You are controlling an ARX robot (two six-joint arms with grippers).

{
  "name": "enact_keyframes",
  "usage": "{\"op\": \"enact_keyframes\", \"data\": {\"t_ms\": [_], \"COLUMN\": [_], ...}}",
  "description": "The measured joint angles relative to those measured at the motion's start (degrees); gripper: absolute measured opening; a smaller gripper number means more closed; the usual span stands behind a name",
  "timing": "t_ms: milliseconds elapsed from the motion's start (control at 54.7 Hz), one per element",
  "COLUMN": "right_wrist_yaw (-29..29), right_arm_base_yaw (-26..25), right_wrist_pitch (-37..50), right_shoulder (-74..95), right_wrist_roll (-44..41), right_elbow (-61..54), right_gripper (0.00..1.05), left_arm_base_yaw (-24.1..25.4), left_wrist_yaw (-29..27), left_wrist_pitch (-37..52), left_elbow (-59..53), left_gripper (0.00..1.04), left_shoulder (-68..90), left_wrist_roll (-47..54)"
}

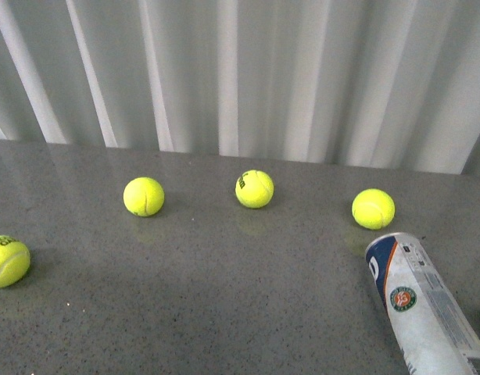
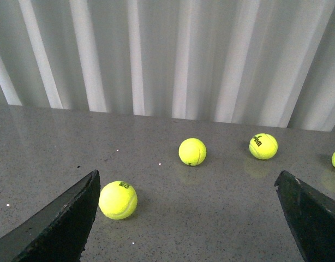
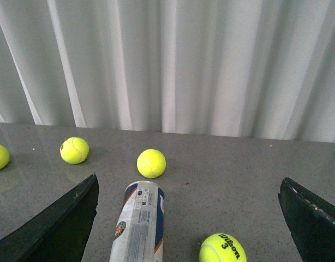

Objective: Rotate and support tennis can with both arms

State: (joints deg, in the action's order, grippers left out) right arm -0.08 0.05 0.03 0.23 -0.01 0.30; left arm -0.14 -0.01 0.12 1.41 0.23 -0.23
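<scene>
Tennis can (image 1: 428, 305) on its side at the desk's (image 1: 224, 312) near right corner, tennis balls (image 1: 144, 196) scattered toward the far edge, left end effector (image 2: 186, 174) and right end effector (image 3: 187, 178) spread wide, empty.

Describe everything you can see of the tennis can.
The tennis can is a tube with a white label, a blue and orange band near its far end and a round green logo. It lies on its side on the grey table, far end toward the curtain, near end out of frame. Nothing else touches it; a tennis ball sits beyond it, apart.
</scene>
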Motion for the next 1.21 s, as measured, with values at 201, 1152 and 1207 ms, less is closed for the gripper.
{"op": "enact_keyframes", "data": {"t_ms": [201, 1152, 1207], "right_wrist_yaw": [0.0, 3.0, 2.6], "right_arm_base_yaw": [0.0, 6.9, 7.3], "right_wrist_pitch": [0.0, -1.9, -2.6], "right_shoulder": [0.0, 83.4, 87.2], "right_wrist_roll": [0.0, 8.9, 9.4], "right_elbow": [0.0, 36.1, 38.1], "right_gripper": [0.98, 0.98, 0.98], "left_arm_base_yaw": [0.0, 0.0, 0.0], "left_wrist_yaw": [0.0, 0.0, 0.0], "left_wrist_pitch": [0.0, 0.0, 0.0], "left_elbow": [0.0, 0.0, 0.0], "left_gripper": [0.98, 0.98, 0.98], "left_shoulder": [0.0, 0.0, 0.0], "left_wrist_roll": [0.0, 0.0, 0.0]}}
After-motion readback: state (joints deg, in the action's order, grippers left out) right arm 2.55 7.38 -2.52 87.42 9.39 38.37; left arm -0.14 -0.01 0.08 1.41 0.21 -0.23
